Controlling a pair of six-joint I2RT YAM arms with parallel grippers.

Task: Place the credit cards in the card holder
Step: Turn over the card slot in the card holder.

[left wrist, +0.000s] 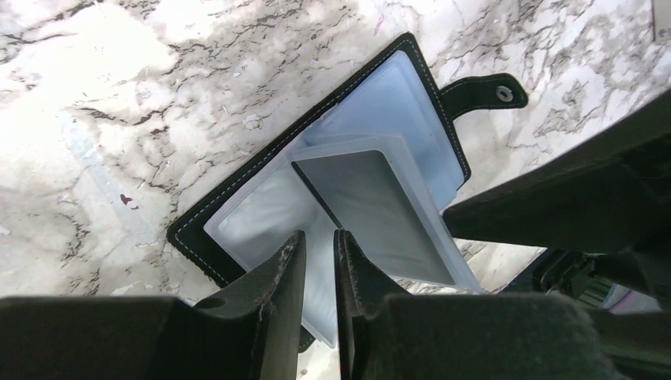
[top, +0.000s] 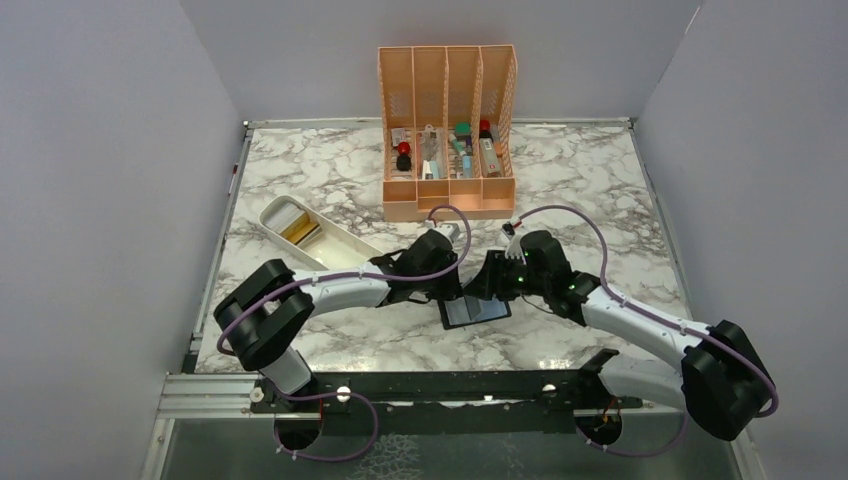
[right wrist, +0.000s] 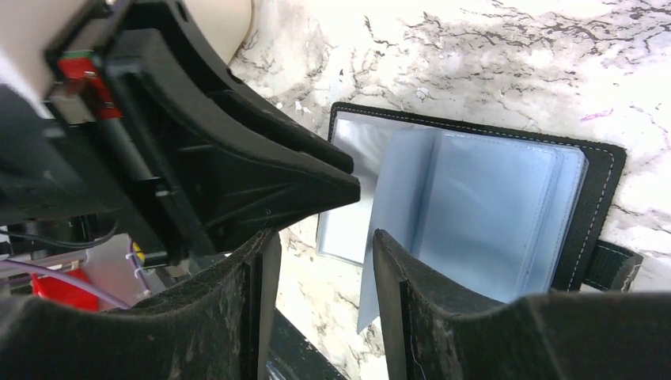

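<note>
The black card holder lies open on the marble between both arms, bluish pockets facing up and its clasp tab off to one side. A dark grey credit card sits in a translucent sleeve of the holder. My left gripper hovers just over that sleeve, jaws a narrow gap apart with nothing between them. My right gripper is open at the holder's other edge, a loose sleeve leaf standing against its right finger. Gold credit cards lie in the white tray.
A tall orange slotted organiser with small items stands at the back centre. The white tray lies at an angle at the left, close to my left arm. Grey walls enclose the table on three sides.
</note>
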